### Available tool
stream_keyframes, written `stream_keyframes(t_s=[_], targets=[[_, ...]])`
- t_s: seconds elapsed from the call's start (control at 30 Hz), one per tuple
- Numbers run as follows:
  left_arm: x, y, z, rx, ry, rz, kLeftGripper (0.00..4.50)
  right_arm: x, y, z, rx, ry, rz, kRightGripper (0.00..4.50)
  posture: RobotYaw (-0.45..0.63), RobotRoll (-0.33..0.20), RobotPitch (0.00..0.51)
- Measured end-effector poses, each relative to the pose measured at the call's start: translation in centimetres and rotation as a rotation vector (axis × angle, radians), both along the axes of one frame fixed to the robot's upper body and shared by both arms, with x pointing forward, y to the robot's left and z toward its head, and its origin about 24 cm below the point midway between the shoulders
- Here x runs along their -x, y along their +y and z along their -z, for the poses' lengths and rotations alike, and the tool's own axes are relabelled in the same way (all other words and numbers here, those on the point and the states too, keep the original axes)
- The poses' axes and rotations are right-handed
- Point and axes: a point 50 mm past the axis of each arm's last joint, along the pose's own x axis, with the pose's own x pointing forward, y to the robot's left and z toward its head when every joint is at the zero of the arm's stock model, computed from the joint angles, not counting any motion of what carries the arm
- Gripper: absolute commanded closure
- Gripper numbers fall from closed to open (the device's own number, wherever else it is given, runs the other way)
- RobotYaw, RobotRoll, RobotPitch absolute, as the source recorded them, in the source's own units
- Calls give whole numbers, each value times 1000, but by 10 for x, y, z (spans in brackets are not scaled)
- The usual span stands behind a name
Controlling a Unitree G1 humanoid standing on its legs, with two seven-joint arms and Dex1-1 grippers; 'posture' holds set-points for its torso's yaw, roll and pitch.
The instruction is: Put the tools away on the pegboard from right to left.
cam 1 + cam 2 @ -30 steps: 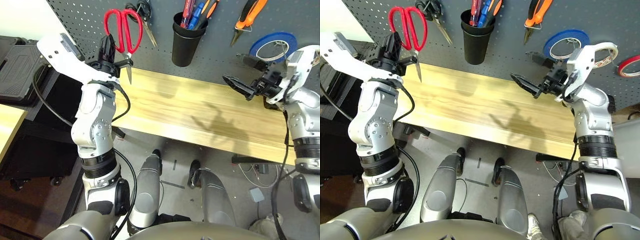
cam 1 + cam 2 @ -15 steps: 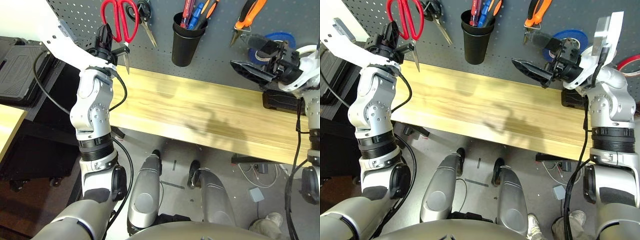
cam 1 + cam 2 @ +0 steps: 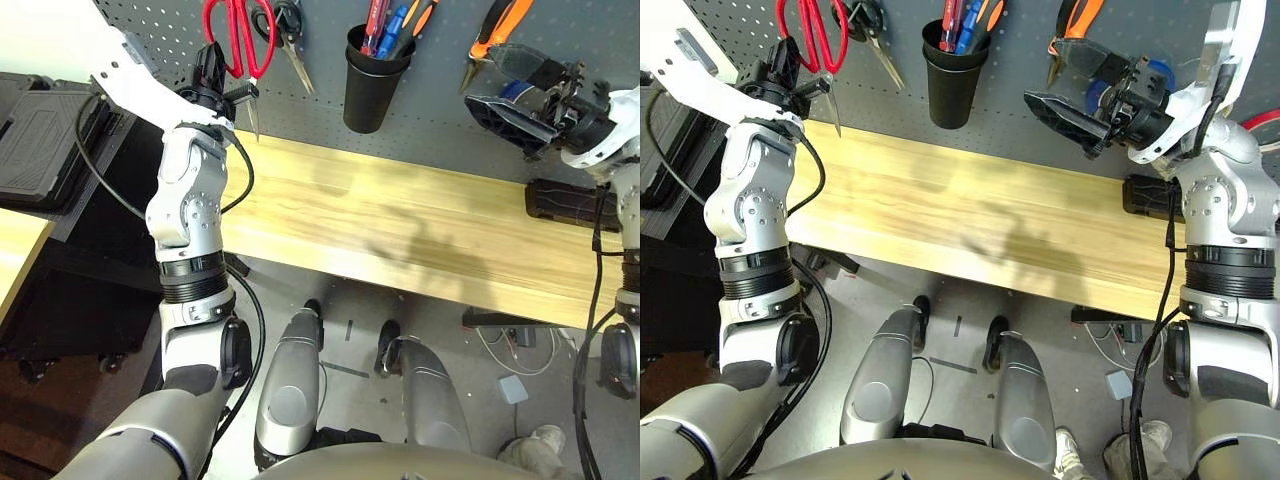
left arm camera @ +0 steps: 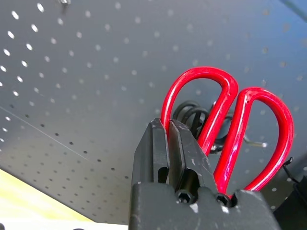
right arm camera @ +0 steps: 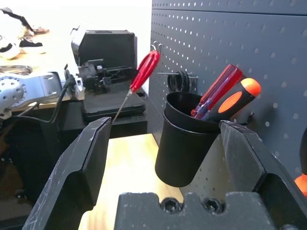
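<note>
Left gripper (image 3: 222,85) is clamped on the red scissors (image 3: 233,40), blades hanging down, handles now up against the pegboard (image 3: 420,110). A second ago the scissors were already at the panel's top left; since then the arm has shifted them only slightly, at the same height, close beside the black scissors (image 3: 290,30) already hanging there. A hook visibly threads one of the red loops, so the hang looks all but finished. Right of the scissors on the pegboard: black cup (image 3: 372,85) holding the screwdriver (image 3: 376,25), then the pliers (image 3: 497,35). Right gripper (image 3: 510,85), jaws wide and empty, has risen from above the bench to level with the pliers. Judgement: last tool, nearly home.
</note>
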Motion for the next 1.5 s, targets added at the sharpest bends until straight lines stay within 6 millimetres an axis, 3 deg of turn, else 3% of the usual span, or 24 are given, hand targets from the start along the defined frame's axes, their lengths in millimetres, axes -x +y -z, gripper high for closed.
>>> stream_keyframes(t_s=[0.2,0.33,0.37,0.43,0.7,0.73,1.1,1.27,1.5], targets=[[-22,-7,-2,-44,36,22,4454,-4,2,3,27,-22,33,0,222,0,275],[-36,-13,9,-94,85,51,4454,-7,9,7,5,-27,41,0,220,0,274],[-37,-13,9,-107,82,53,3832,-7,9,8,0,-27,46,0,208,0,269],[-39,-14,16,-164,101,62,3247,-7,11,9,-8,-33,56,0,203,0,267],[-27,-10,79,-262,254,98,219,-6,8,36,-39,22,137,0,208,0,265],[-25,-10,84,-271,266,100,21,-6,6,39,-34,26,163,0,212,0,265],[6,7,135,-376,357,39,21,-14,-26,102,37,166,649,0,204,0,259],[17,22,146,-375,341,-34,21,-8,-30,129,-12,216,825,0,185,0,257],[27,42,149,-392,277,-149,21,-6,-43,144,-78,195,1121,0,141,0,251]])
